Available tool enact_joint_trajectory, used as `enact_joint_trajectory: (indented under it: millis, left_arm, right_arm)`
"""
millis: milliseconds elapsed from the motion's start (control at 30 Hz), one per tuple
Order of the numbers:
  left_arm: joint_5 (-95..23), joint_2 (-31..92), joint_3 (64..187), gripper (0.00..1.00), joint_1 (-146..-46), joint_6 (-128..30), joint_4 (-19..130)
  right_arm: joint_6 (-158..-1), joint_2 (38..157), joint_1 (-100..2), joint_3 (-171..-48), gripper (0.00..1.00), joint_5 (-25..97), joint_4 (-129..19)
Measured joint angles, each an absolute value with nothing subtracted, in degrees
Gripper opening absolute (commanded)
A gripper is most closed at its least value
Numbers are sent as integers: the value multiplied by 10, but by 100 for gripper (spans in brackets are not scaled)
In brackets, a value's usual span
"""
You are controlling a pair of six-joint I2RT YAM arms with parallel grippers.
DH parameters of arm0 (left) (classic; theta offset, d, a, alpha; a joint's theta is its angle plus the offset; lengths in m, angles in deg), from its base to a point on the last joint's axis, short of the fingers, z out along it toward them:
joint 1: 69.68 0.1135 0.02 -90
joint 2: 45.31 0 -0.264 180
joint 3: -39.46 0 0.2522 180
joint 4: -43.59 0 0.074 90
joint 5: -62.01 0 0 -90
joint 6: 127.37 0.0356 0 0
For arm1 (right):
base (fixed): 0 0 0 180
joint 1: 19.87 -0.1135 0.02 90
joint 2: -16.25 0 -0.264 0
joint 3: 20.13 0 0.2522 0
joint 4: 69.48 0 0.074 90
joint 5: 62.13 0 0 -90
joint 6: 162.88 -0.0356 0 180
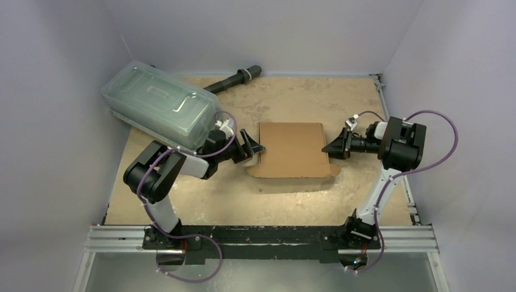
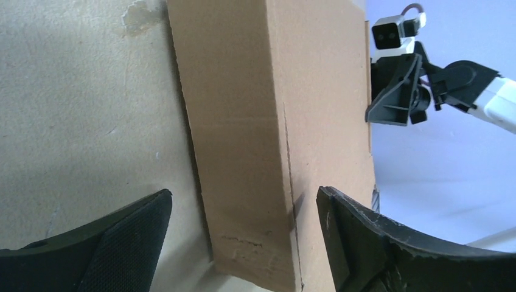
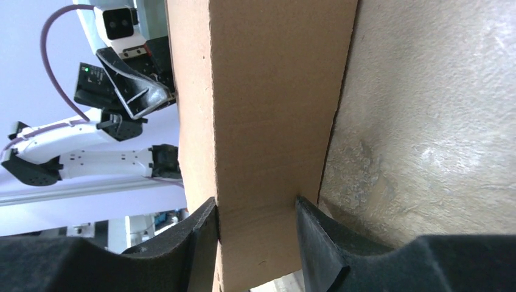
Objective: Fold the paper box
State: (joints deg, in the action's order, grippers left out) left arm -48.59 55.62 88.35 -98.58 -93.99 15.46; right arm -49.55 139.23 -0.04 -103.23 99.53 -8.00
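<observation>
Looking at the middle of the beige speckled tabletop (image 1: 292, 97), you are seeing the paper box (image 1: 293, 149), a plain brown corrugated cardboard mailer, lying flat with its lid side facing up and sitting squarely between your two arms. Your right gripper (image 3: 255, 204) is clamping the box's right end: its two black fingers are pressing against the cardboard, one at the upper edge and one down where the wall is meeting the tabletop. Your left gripper (image 2: 243, 194) is standing released, its fingers spreading wide around the box's left end, with a clear gap showing beside the finger on the table side. A clear greenish plastic lidded container (image 1: 161, 109) is resting at the far left, behind your left arm, and a black cylindrical rod (image 1: 234, 80) is lying at the back edge, well apart from the box.
</observation>
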Motion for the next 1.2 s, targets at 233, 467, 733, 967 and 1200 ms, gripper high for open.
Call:
enact_joint_trajectory:
  millis: [233, 467, 733, 967, 1200]
  left_arm:
    - [-502, 570, 879, 92, -989, -984, 111]
    - [-503, 581, 871, 71, -1019, -1039, 52]
    - [-503, 619, 867, 29, -1023, -1098, -23]
    - [-505, 598, 863, 26, -1025, -1089, -3]
    - [-485, 460, 915, 21, -1022, -968, 209]
  right_arm:
    - [-482, 1407, 12, -1034, 32, 1011, -54]
    - [-472, 1408, 15, -1035, 34, 1013, -38]
    - [-417, 1421, 20, -1053, 52, 1023, 15]
    - [-321, 1419, 18, -1084, 77, 1003, 89]
    - [-349, 1278, 18, -1097, 81, 944, 49]
